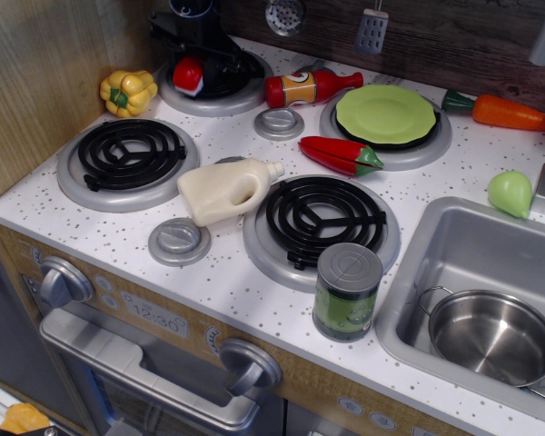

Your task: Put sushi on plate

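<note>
The sushi (pixel 189 76), a small piece with a red top and a white base, is at the back-left burner (pixel 245 98), between the fingers of my black gripper (pixel 193 74). The gripper comes down from the top edge and looks shut on the sushi. Its fingertips are partly hidden by its own body. The lime-green plate (pixel 385 113) lies flat on the back-right burner, well to the right of the gripper, with nothing on it.
A red ketchup bottle (pixel 311 87) lies between gripper and plate. A red chili pepper (pixel 341 154) lies in front of the plate. Also here are a yellow bell pepper (pixel 127 92), a white jug (pixel 227 189), a green can (pixel 347 291), a carrot (pixel 504 112), and a steel pot (pixel 495 336) in the sink.
</note>
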Action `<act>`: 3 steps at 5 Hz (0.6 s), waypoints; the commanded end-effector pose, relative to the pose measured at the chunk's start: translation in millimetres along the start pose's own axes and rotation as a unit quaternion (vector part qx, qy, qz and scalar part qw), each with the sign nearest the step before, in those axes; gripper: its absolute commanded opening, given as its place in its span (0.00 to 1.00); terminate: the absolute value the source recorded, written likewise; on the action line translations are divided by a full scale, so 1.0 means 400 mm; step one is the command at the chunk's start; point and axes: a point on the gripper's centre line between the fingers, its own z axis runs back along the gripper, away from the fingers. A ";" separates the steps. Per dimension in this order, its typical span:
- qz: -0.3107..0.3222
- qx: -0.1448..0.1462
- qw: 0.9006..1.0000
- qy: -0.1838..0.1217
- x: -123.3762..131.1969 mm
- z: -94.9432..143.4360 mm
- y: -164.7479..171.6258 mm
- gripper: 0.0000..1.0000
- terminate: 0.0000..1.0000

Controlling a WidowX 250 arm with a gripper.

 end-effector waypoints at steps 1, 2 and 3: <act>-0.010 -0.032 0.998 -0.046 0.042 0.249 -0.101 0.00 0.00; -0.003 -0.050 0.996 -0.076 0.016 0.302 -0.210 0.00 0.00; -0.013 -0.053 0.993 -0.100 0.017 0.311 -0.329 0.00 0.00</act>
